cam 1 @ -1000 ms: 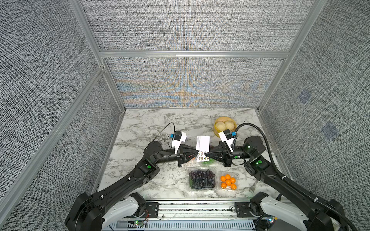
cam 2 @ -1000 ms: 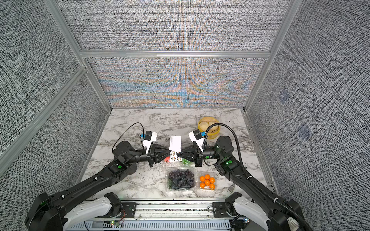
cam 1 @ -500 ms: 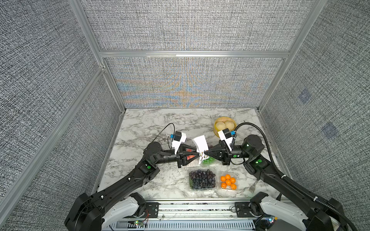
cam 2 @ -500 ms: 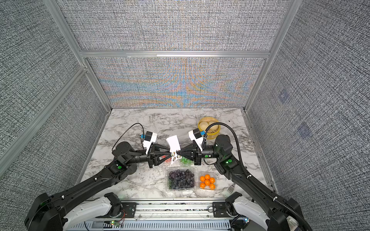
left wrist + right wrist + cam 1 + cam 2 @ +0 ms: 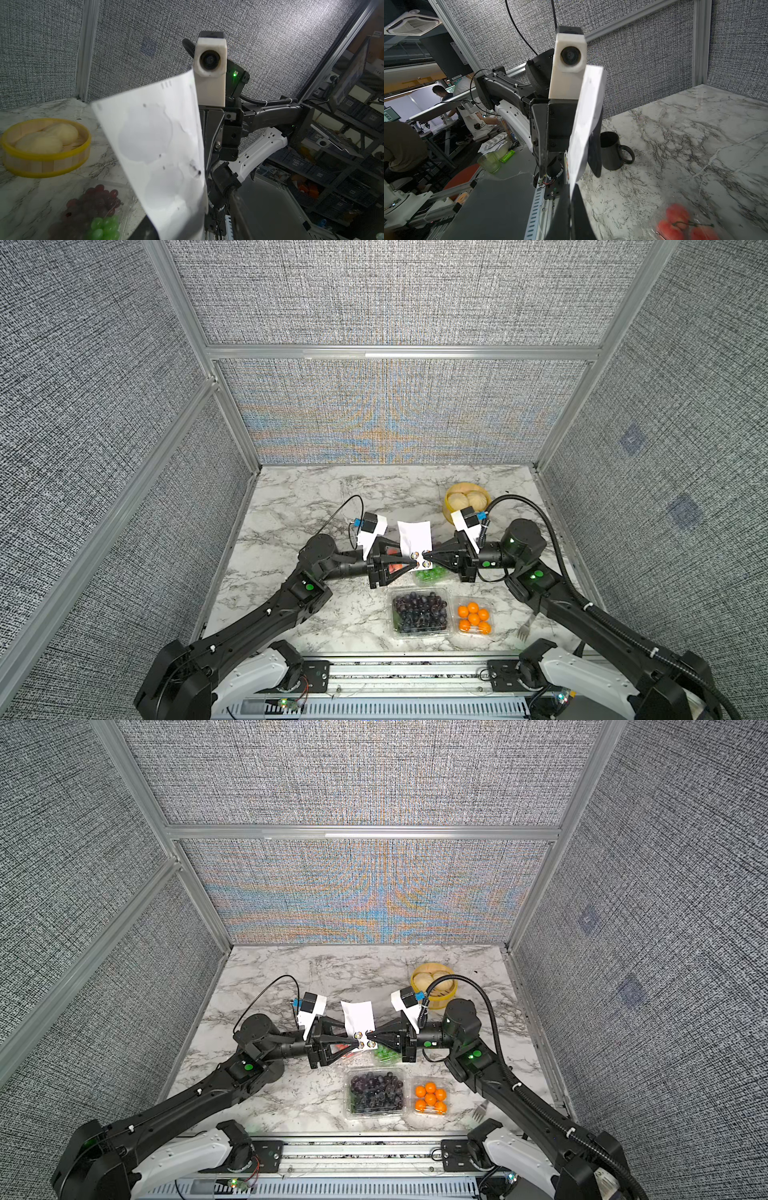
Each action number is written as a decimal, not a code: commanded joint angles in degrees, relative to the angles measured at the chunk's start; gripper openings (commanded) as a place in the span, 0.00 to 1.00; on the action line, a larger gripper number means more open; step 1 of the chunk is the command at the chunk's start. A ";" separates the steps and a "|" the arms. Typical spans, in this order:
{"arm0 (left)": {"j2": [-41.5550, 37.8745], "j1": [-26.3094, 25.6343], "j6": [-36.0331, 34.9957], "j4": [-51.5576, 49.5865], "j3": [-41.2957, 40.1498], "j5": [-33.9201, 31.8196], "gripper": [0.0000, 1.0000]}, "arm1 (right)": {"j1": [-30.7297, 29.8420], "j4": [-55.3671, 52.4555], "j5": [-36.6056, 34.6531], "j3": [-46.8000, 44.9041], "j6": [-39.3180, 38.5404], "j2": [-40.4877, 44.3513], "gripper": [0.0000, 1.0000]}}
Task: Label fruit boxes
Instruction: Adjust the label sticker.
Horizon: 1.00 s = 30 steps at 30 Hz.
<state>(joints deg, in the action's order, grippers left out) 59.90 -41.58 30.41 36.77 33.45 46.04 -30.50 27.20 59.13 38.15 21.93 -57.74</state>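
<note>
**Sticker sheet [image 5: 414,536] held mid-air btwn both grippers, over the fruit boxes.**

R gripper [image 5: 429,561] is clamped on the sheet's lower edge. L gripper [image 5: 411,563] is seen w/ jaws parted either side of the sheet, nothing gripped. All 4 boxes are left on the marble table [image 5: 316,497]: red-fruit box [image 5: 679,224] & mixed-grape box [image 5: 97,209] under the grippers, dark-grape box [image 5: 420,612] & orange box [image 5: 473,617] nearer the base. Risk: w/ the sheet borne by one thin edge pinch, it could be flopped over or dropped onto the lids. If the L jaws are shut off-target, a sticker could be creased or left stuck to a pad.
</note>
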 commanded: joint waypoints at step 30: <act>-3.62 2.73 -1.26 -0.26 -0.80 -0.85 0.53 | -0.15 1.89 2.70 0.59 0.56 0.78 0.00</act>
<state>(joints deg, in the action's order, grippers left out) 56.31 -38.85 29.98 35.94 31.83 44.12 -30.44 27.66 60.58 38.15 21.93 -56.90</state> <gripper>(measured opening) 0.535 0.048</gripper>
